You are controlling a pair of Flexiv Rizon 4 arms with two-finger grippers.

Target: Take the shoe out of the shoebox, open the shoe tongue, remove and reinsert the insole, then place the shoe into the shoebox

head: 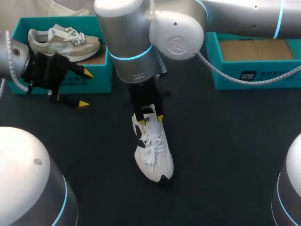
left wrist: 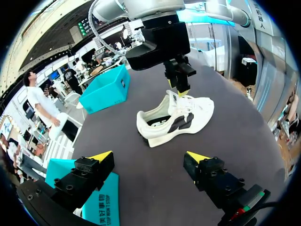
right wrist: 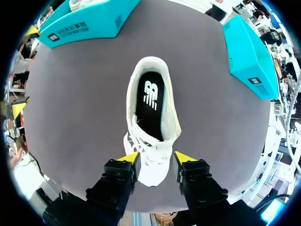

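The black table (head: 225,141) carries the white sneaker (head: 153,150), standing on its sole outside both boxes. The left shoebox (head: 96,77), holding a beige sneaker (head: 61,41), stands beyond and left of the white sneaker. The right shoebox (head: 263,77) stands beyond and right of it.

The left gripper (head: 86,88) hangs spread apart, well left of the white sneaker. The right gripper (right wrist: 156,158) sits right over its tongue, and I cannot tell whether it pinches anything. The dark insole (right wrist: 151,101) lies inside.

The white sneaker is probably light, with a soft upper. Its floppy tongue (left wrist: 175,98) suits a pinch at the top edge, and the heel collar is firmer for lifting.
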